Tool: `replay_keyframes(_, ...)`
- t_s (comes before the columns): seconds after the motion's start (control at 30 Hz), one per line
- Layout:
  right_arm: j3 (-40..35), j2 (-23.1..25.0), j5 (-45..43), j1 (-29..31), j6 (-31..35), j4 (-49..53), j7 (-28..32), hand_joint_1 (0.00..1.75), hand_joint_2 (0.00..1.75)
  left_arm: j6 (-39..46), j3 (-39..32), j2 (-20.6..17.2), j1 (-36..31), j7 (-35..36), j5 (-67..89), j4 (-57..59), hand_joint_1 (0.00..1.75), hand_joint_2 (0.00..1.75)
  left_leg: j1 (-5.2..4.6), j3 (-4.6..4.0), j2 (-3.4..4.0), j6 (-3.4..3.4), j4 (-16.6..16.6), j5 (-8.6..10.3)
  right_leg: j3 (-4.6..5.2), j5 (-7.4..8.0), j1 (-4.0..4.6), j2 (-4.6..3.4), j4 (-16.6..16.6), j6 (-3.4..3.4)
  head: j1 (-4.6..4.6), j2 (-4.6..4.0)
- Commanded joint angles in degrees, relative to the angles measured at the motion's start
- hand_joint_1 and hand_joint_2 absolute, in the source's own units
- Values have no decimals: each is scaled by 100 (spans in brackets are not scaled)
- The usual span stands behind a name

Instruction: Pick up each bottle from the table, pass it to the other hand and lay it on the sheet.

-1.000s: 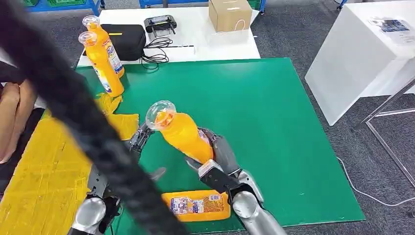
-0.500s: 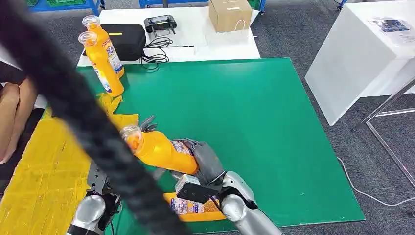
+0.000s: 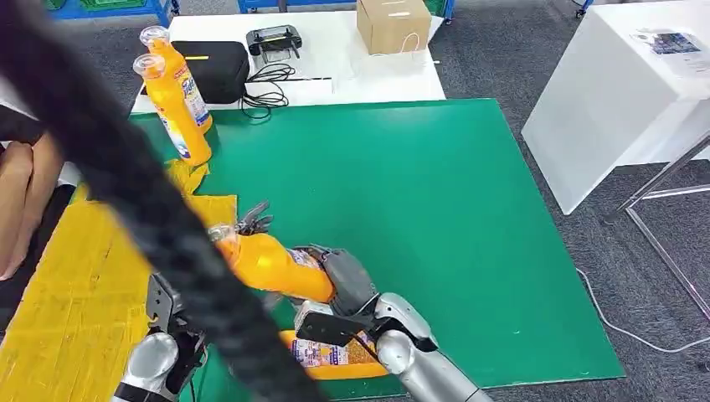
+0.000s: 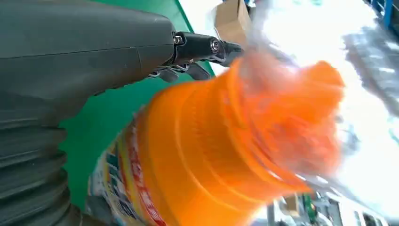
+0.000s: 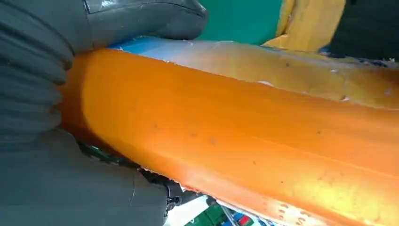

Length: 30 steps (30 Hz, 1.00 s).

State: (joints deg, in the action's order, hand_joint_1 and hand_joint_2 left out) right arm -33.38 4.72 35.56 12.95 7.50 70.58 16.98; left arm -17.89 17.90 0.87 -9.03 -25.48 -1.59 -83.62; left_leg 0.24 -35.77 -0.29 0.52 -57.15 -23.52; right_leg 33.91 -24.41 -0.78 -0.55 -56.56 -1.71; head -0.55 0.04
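Observation:
My right hand (image 3: 345,280) grips an orange bottle (image 3: 272,264) by its lower end and holds it tilted, clear cap pointing left, over the green mat (image 3: 435,193) close to the yellow sheet (image 3: 75,285). My left hand (image 3: 249,223) is at the bottle's neck, its fingers spread just past the cap. In the left wrist view the bottle's neck (image 4: 211,155) lies against the open left hand (image 4: 94,52). In the right wrist view the right hand (image 5: 42,94) wraps the bottle (image 5: 244,136). A second bottle (image 3: 335,352) lies flat on the mat under my right arm. Two more bottles (image 3: 176,100) stand at the mat's far left corner.
A thick black cable (image 3: 142,209) crosses the head view and hides much of my left arm. A person's arm (image 3: 21,201) is at the left edge. A black case (image 3: 213,67), a controller (image 3: 275,38) and a cardboard box (image 3: 392,23) sit on the white table behind.
My right hand has tipped the bottle down and carried it left, so the cap now reaches the left hand's fingers. The lying and standing bottles have not moved.

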Motion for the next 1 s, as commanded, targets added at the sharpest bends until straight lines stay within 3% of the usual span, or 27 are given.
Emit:
replay_keyframes(0.03,-167,-81,-38,214,-27,-628,70,171,175,-707,253,127,-117,-73,-810,12,175,175,8,25,-5,-1,0,-8,-33,-6,9,12,9,4,0,0)
replay_keyframes(0.5,-66,-13,-101,169,91,-555,170,175,175,-807,527,192,-124,29,-993,91,175,175,10,33,-6,-2,-3,-15,-43,-13,12,14,8,6,0,0)
replay_keyframes(0.73,50,235,-296,-275,900,461,532,175,175,-545,682,285,-78,106,-1012,302,175,175,7,22,-9,-1,-6,-14,-31,-14,9,16,3,5,0,0)
replay_keyframes(1.0,-9,237,-435,-355,1244,767,554,175,175,-326,718,358,-101,87,-1067,347,175,175,2,16,-2,-1,-4,-11,-22,-8,4,5,0,5,0,0)
